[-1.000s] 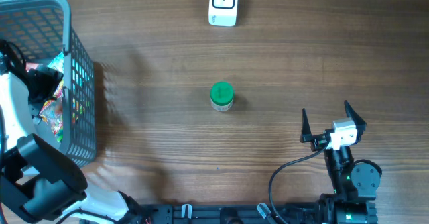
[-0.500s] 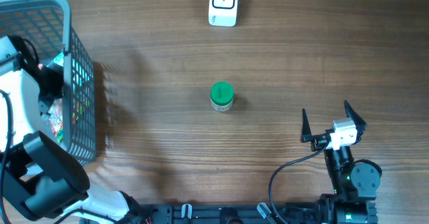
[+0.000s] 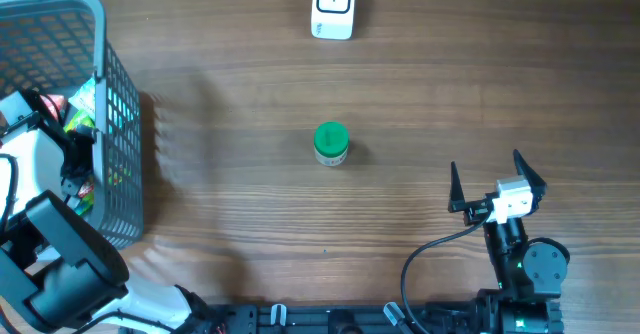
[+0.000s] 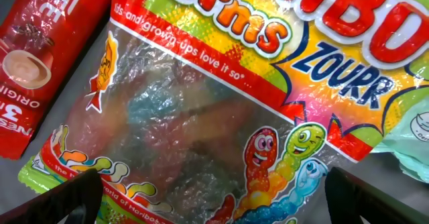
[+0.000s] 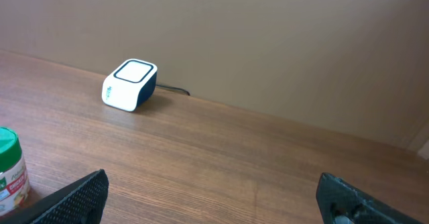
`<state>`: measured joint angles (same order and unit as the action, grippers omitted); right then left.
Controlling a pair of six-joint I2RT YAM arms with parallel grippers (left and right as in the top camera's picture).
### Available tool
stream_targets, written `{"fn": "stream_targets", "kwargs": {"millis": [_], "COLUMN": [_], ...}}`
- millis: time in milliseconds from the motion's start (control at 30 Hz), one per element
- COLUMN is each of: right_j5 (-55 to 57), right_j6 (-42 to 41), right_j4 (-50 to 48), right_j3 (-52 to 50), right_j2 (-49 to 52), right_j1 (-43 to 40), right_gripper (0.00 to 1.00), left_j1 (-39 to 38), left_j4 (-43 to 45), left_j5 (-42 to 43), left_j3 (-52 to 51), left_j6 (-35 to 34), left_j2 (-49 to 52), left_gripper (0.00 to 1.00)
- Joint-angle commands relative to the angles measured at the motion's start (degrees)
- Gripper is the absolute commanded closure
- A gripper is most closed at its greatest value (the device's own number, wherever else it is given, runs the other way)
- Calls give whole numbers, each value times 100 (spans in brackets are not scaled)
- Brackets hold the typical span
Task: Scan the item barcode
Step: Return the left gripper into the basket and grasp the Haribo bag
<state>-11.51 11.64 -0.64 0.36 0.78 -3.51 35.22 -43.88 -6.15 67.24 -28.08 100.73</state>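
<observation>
The colourful plastic bag of gummy worms (image 4: 221, 117) lies just below your left claw (image 4: 216, 205), its jaws spread wide.

Green-lidded jar (image 3: 331, 142), white-and-navy scanner (image 3: 333, 5), grey lattice basket (image 3: 122, 164), rainbow candy bag (image 4: 221, 117), red sachet (image 4: 40, 56), brown woodgrain table (image 3: 250, 204)

The overhead frame's left edge is cutting off the basket (image 3: 118, 114), and the left arm (image 3: 60, 264) is covering most of its contents. In the left wrist view the picture edges are cropping the candy bag (image 4: 221, 117), the red packet (image 4: 40, 49) and a pale green packet (image 4: 410, 140). Only the tips of the left end effector's (image 4: 216, 207) fingers (image 4: 64, 200) are showing. The right wrist view is slicing the green-lidded jar (image 5: 9, 170) at its left edge, and its label print is coming out too small to read.
</observation>
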Motion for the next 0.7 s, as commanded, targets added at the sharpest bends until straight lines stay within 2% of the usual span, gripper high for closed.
{"fn": "stream_targets", "kwargs": {"millis": [0, 133, 200, 300, 600, 667], "right_j5": [15, 15, 15, 15, 15, 15], "right_j6": [31, 31, 33, 31, 33, 33], "right_j4": [-17, -17, -17, -17, -17, -17], "right_j3": [-7, -7, -7, -7, -7, -7], "right_j2": [-50, -50, -50, -50, -50, -50], "right_j1": [24, 24, 24, 24, 24, 24], "right_gripper": [0, 0, 0, 0, 0, 0], "left_j1": [26, 26, 26, 33, 33, 35], "left_j4": [26, 111, 79, 374, 592, 595], "left_j5": [-76, -79, -74, -479, -529, -525], "left_j3": [157, 374, 402, 402, -7, -140], "left_j6": [219, 970, 1104, 1591, 1589, 1589], "left_j2": [-55, -55, -66, -63, 520, 697], "left_gripper": [0, 0, 0, 0, 0, 17]}}
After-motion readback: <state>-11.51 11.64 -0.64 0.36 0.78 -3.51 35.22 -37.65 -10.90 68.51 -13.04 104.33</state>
